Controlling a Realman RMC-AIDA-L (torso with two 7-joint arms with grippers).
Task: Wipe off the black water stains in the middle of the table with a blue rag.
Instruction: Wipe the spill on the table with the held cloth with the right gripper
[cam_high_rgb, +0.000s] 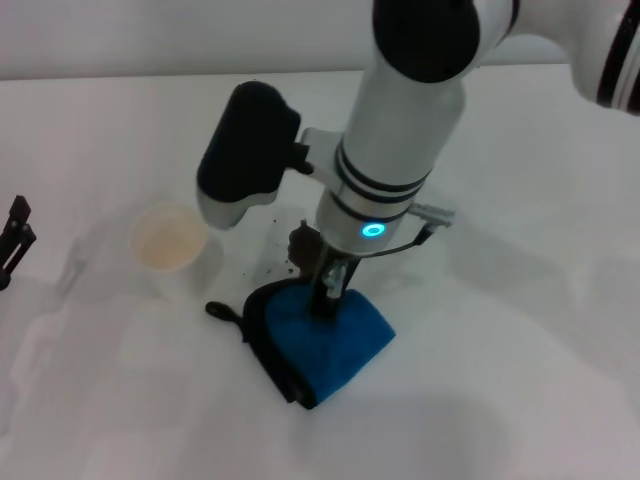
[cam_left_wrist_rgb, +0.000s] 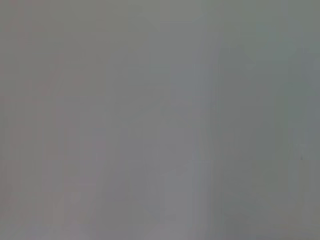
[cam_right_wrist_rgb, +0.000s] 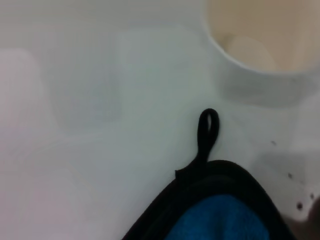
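Observation:
The blue rag (cam_high_rgb: 340, 345) with black edging lies on the white table (cam_high_rgb: 530, 390), just in front of the black water stains (cam_high_rgb: 297, 246). My right gripper (cam_high_rgb: 329, 292) reaches straight down and is shut on the rag's far edge, right beside the stain. The rag's black loop (cam_high_rgb: 222, 312) points toward the cup. The right wrist view shows the rag's edge (cam_right_wrist_rgb: 220, 220), its loop (cam_right_wrist_rgb: 207, 127) and a few dark specks (cam_right_wrist_rgb: 299, 205). My left gripper (cam_high_rgb: 15, 238) is parked at the table's far left.
A white paper cup (cam_high_rgb: 168, 237) stands upright to the left of the stain, a short way from the rag; its rim shows in the right wrist view (cam_right_wrist_rgb: 260, 35). The left wrist view shows only a plain grey surface.

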